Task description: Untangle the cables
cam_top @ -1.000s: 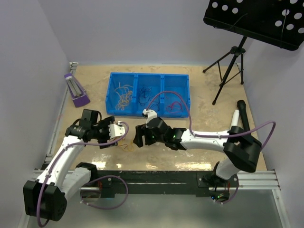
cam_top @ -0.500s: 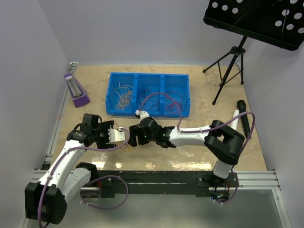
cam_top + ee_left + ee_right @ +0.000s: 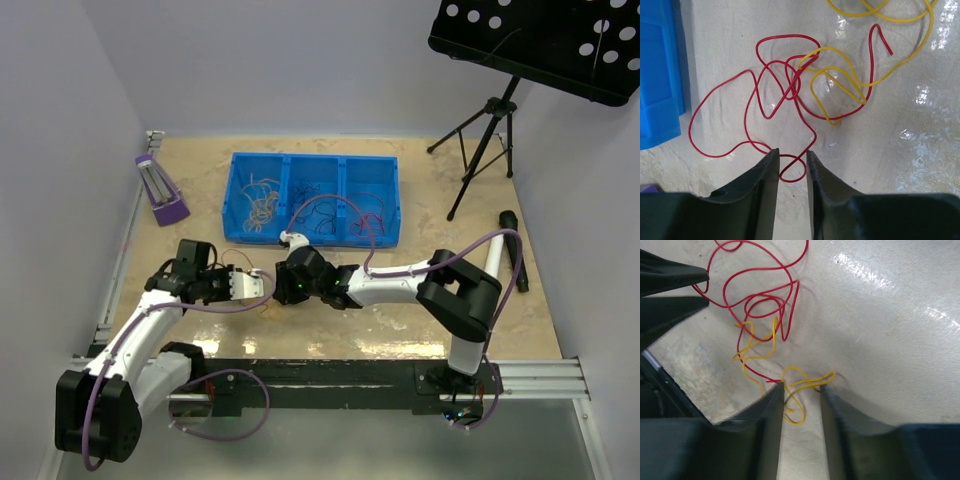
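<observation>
From above, the left gripper (image 3: 262, 288) and the right gripper (image 3: 284, 290) face each other tip to tip on the table (image 3: 420, 225), just in front of the blue tray (image 3: 315, 157); the cables (image 3: 800, 90) lie between them, but in this view they are too thin to follow.

The left wrist view gives what the top one does not: a red wire (image 3: 792, 90) in many loops, crossed with a yellow wire (image 3: 837, 75), flat on the table; the left fingers (image 3: 762, 195) stand a little apart, and one small red loop lies in the narrow gap, not pinched.

The right wrist view shows the same tangle from the other side; the right fingers (image 3: 767, 435) are also apart, with a yellow bend between the tips, not clamped; the left gripper's dark fingertips (image 3: 670, 272) show at the upper left there.

For room: the tray closes the far side; bare table is open to the right, up to a black cylinder (image 3: 512, 250) and a tripod (image 3: 480, 150); a purple object (image 3: 160, 192) stands near the left edge.
</observation>
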`<state>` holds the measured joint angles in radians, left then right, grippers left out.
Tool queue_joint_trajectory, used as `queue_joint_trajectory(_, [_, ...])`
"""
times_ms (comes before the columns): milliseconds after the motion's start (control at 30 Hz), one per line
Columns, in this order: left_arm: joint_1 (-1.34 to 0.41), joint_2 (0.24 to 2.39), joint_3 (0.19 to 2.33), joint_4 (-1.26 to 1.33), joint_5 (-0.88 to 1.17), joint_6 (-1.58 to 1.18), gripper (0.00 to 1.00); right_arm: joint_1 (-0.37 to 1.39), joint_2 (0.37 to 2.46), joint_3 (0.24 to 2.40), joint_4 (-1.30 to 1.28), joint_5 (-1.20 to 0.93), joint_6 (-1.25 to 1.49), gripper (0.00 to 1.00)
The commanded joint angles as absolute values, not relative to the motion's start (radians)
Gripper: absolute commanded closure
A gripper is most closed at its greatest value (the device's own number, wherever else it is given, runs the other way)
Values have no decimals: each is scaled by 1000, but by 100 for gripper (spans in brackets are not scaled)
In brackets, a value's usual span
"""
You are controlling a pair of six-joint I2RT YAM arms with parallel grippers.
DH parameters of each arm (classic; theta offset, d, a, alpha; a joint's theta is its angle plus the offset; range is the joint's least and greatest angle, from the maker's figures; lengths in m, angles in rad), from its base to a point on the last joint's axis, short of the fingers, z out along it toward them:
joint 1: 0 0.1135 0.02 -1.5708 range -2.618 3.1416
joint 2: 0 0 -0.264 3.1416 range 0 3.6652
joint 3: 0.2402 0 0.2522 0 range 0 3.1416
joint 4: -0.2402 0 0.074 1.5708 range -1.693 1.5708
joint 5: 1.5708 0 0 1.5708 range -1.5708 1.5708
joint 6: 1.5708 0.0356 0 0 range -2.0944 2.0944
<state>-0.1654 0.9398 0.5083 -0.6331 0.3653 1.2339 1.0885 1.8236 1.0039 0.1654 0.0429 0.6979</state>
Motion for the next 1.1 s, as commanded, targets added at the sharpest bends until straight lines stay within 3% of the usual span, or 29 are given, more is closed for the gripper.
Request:
queue_joint_trajectory(0, [-158,930,515,-609,376,1240,74,1094,1775,997,143,89,689,78])
queue_joint_trajectory(67, [-158,934,537,-611,379,1212,79,1094,1740,983,132,92,689,97])
queue_joint_trajectory(100, [-158,934,551,-612,377,1201,82,1095,1723,977,124,106,689,100])
queue_joint_trajectory(333, [-153,894,653,-614,325,1102,100,1074,1487,934,5,279,664,100])
queue_joint_trajectory(667, [-84,760,614,-689,252,1118,100,836,1045,1040,-236,468,525,100])
queue_joint_trajectory(1067, [-83,609,512,-807,195,1196,100,793,1040,1391,-348,554,420,100])
